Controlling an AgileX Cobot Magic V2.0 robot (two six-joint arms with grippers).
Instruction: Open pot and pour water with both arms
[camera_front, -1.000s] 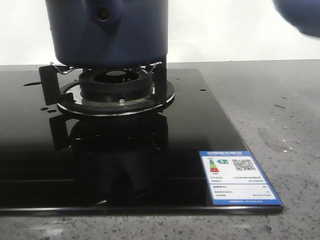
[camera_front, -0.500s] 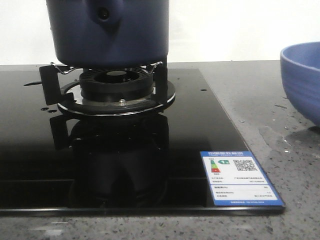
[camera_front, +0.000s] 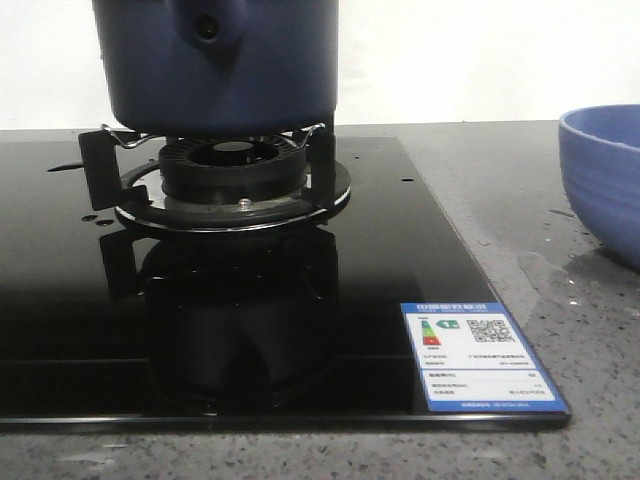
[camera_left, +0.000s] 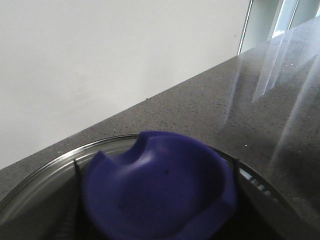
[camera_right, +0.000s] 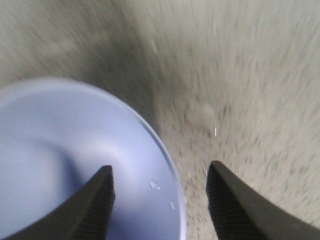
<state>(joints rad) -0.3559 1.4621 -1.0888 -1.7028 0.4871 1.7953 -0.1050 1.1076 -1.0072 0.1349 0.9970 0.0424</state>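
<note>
Right gripper (camera_right: 160, 200) — fingers spread apart, straddling rim of light blue bowl (camera_front: 605, 175), one finger inside, one outside; nothing clamped. Left gripper — fingers blurred on both sides of knob, state cannot be told; its wrist view filled by dark blue knob (camera_left: 157, 192) on glass lid (camera_left: 45, 170). Pot (camera_front: 220, 65) — seated on burner grate (camera_front: 215, 170) of black glass stove (camera_front: 400, 250), grey counter (camera_front: 580, 330), bowl well apart to right.
</note>
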